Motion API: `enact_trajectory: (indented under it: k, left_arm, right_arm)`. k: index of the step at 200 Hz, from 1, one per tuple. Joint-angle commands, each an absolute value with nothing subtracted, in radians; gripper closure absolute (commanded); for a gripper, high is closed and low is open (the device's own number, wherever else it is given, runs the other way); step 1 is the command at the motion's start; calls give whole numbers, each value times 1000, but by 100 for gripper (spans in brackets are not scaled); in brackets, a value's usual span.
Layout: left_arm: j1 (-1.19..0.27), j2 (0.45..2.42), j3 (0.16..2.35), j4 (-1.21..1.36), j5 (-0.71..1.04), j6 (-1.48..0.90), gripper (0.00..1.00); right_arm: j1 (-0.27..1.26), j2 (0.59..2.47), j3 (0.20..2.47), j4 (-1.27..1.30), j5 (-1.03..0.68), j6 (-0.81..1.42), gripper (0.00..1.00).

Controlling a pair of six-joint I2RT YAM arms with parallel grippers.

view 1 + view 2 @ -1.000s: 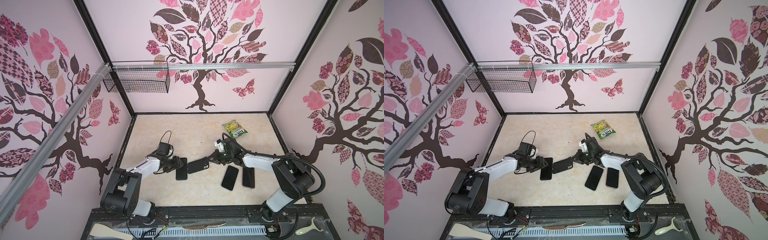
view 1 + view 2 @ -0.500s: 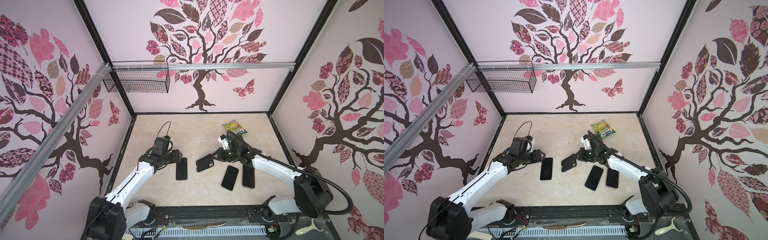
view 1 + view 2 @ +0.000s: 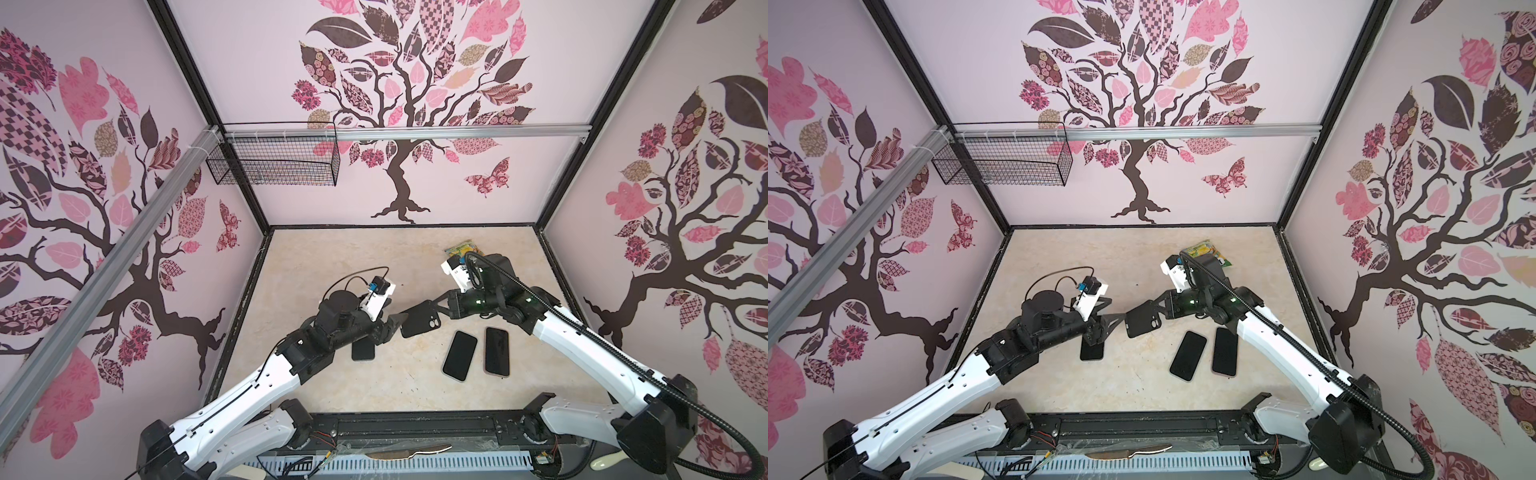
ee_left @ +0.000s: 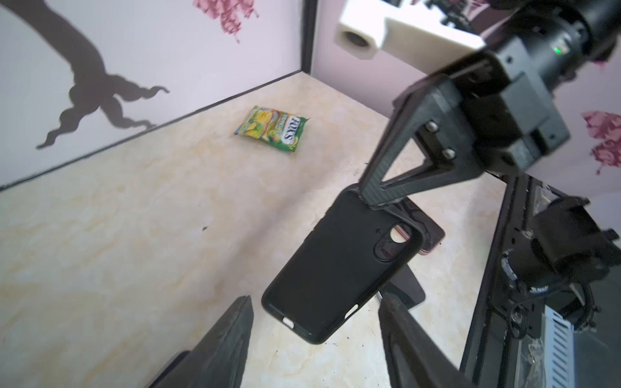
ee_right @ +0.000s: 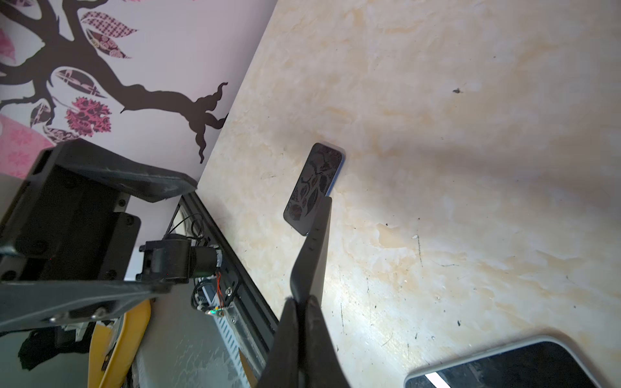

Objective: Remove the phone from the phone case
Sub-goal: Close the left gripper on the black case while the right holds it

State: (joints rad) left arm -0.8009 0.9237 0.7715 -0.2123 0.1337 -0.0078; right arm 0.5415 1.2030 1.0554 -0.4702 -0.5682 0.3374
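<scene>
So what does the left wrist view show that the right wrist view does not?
Only the left wrist view: the green snack packet and the broad face of the phone case with its camera hole. Only the right wrist view: a phone lying flat beyond the case, itself edge-on here. Both: the right claw shut on the case.

Back-left floor [image 3: 332,257] open, snack bag [image 3: 1202,250] back-right, 2 phones [image 3: 460,355] front-right
</scene>
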Motion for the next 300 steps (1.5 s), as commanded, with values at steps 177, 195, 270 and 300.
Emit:
enact_trajectory:
  k: [177,195,270,300]
  left_arm:
    - [-808,1041,831,-292,310,285,69]
    - [-808,1050,840,-288,319,284,73]
    - [-812,1061,851,-293,339,282,88]
    - [-811,1059,856,-305,328,276,100]
  right_arm:
    - [537,1185,1141,-620,-848,187,100]
    - [538,1193,1136,-623,-856,185,100]
    - [537,1203,1123,-611,-861,193,100]
    - [537,1196,1116,-600,-853,202,100]
